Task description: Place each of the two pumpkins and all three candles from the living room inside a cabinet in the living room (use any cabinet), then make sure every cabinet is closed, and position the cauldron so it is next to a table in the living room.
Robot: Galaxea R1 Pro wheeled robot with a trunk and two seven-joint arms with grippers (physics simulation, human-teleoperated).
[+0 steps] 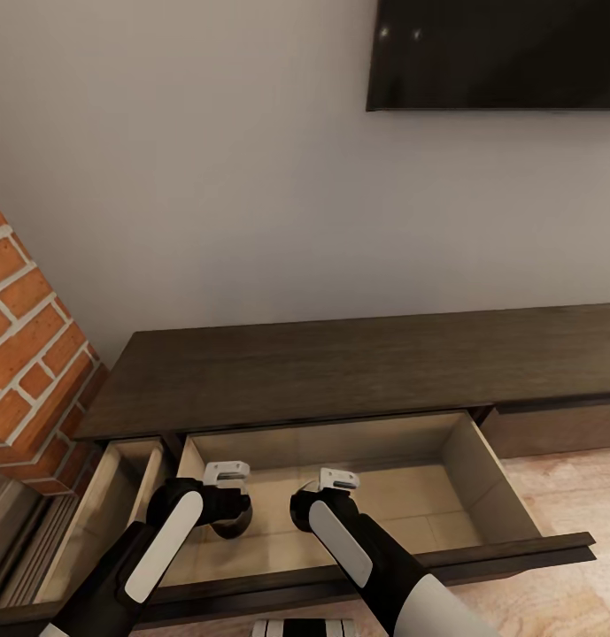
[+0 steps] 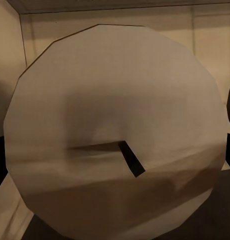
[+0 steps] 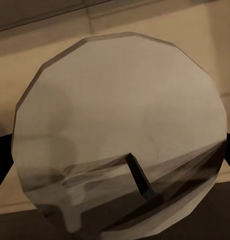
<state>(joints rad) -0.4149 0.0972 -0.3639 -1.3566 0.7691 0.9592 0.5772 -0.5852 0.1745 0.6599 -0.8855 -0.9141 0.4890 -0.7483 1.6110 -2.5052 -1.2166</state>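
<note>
Candles: I hold one stubby beige cylinder candle [image 2: 115,135] in my left gripper [image 1: 227,522], jaws closed on it, and another candle [image 3: 122,130] likewise in my right gripper [image 1: 327,522], both lowered into the dark brown cabinet's [image 1: 358,367] open pale drawer; neither released yet, and I judge closing still remains.

We see both arms reaching into the cabinet's [image 1: 340,372] open drawer [image 1: 482,478], a candle [image 2: 115,135] before each wrist camera.

text: none legible | labels: none | brands: none | numbers: none | signs: none
</note>
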